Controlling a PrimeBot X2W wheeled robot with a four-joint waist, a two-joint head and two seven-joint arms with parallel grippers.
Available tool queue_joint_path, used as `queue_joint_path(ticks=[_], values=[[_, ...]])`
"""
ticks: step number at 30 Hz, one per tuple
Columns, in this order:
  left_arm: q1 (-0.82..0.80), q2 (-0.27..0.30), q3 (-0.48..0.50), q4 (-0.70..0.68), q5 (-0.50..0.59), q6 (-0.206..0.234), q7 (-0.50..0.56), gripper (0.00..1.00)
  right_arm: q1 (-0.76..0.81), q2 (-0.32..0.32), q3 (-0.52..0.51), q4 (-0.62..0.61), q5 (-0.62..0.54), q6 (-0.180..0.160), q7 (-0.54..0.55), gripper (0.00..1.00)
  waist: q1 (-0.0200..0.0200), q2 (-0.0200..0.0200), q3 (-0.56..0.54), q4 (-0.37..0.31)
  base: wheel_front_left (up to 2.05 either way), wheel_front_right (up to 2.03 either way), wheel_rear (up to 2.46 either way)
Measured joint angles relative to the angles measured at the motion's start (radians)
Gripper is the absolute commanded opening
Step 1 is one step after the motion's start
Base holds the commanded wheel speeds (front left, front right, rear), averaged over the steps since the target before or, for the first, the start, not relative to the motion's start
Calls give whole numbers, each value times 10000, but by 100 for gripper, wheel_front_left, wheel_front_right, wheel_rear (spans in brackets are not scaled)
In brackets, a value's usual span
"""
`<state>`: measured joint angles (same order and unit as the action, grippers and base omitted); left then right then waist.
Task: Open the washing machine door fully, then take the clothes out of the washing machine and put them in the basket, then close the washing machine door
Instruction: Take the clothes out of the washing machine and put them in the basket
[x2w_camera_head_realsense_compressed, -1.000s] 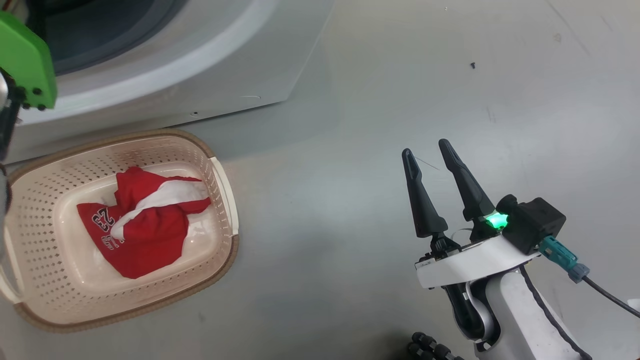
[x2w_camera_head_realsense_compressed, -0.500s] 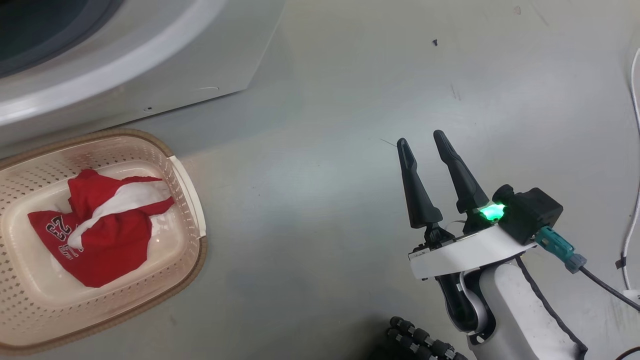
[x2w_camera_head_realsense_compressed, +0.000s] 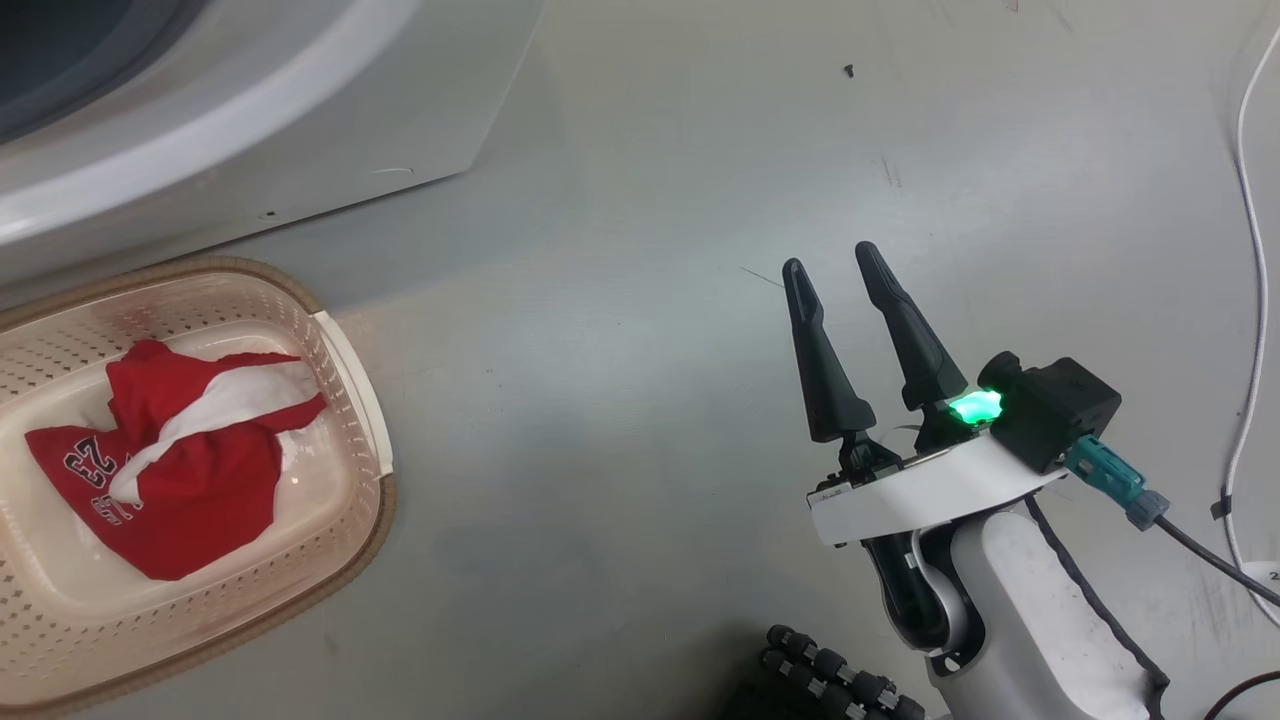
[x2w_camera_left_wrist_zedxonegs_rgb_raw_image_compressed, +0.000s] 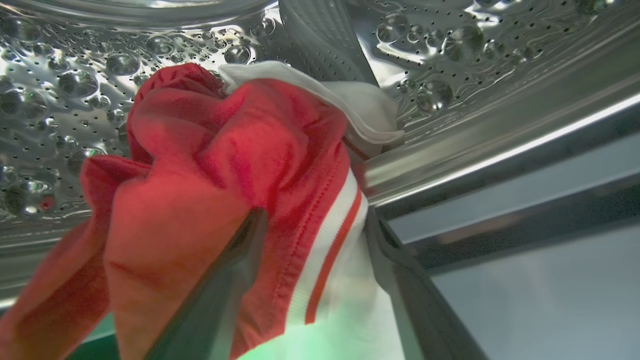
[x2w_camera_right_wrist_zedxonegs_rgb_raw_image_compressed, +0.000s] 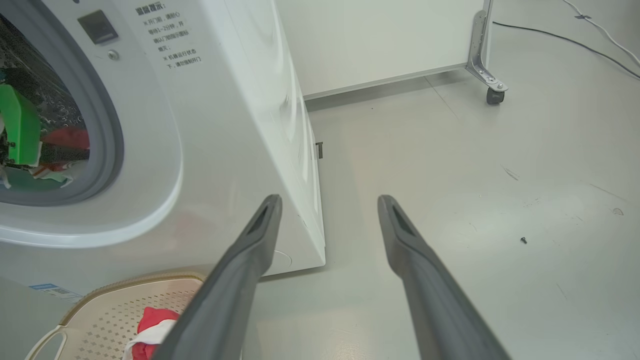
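- Unloading is the step being worked on. The left gripper (x2w_camera_left_wrist_zedxonegs_rgb_raw_image_compressed: 315, 215) is reaching inside the washing machine (x2w_camera_right_wrist_zedxonegs_rgb_raw_image_compressed: 225, 125) with its two fingers standing wide apart. I am judging it as not yet clamped on anything.
- Right between those fingers, and spilling over the left one, a red garment (x2w_camera_left_wrist_zedxonegs_rgb_raw_image_compressed: 225, 150) with white striped trim is bunching up and touching both fingers.
- Just beyond the fingertips the rest of that garment is heaping against the steel drum (x2w_camera_left_wrist_zedxonegs_rgb_raw_image_compressed: 50, 75), close to the drum's front lip.
- The right gripper (x2w_camera_head_realsense_compressed: 828, 258) is hanging open over bare floor (x2w_camera_head_realsense_compressed: 620, 450), gripping nothing, with its fingers pointing away from the robot.
- Well off to that gripper's left, the basket (x2w_camera_head_realsense_compressed: 383, 510) is sitting on the floor at the foot of the washing machine. A second red garment (x2w_camera_head_realsense_compressed: 170, 470), the one with white lettering, is lying inside it.
- The next move, as I am reading it, is asking for the left fingers to close firmly on the fabric. The garment then needs drawing back over the drum lip without snagging, carrying to the basket, and releasing there.
- Once the drum is looking bare, the washing machine door is waiting to be swung shut. The idle right gripper is looking like the likelier candidate for that.
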<state>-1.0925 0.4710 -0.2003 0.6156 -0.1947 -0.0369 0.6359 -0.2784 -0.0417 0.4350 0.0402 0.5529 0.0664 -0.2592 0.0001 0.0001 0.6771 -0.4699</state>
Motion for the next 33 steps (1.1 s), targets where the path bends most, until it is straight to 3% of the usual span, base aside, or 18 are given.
queue_joint_path(ticks=[1, 3, 4, 5, 6, 16, 33], values=[[-56, 0, -2, 63, 2, 40, 94, 100, 0, 0, 10, 10, 0, 0, 0, 100, 0, 0, -3, -5, 0, 0, 0], [-194, -6, -12, 234, 50, 155, 368, 52, 0, 0, 23, 31, 4, -2, 0, 100, 0, 0, -16, -19, 0, 0, 0], [-232, -4, -21, 270, 79, 178, 428, 7, -2, 0, 25, 36, 8, -4, 0, 100, 0, 0, -22, -23, 0, 0, 0], [-264, 2, -15, 307, 100, 242, 487, 7, -4, 0, 25, 38, 10, -4, 0, 100, 0, -1, -27, -26, 0, 0, 0], [-291, 8, -19, 336, 105, 247, 499, 0, -6, 0, 23, 38, 10, -44, 0, 100, 0, 0, -32, -28, 0, 0, 0], [-340, -359, -4, 464, 282, 683, -226, 0, -44, -2, -94, 199, -86, -77, 0, 100, -1, -1, -235, 73, 0, 0, 0], [535, -1860, 686, 332, -621, 1124, -3250, 0, 10, -8, -441, 583, -853, -88, 0, 100, 0, -1, -1062, 752, 0, 0, 0]])
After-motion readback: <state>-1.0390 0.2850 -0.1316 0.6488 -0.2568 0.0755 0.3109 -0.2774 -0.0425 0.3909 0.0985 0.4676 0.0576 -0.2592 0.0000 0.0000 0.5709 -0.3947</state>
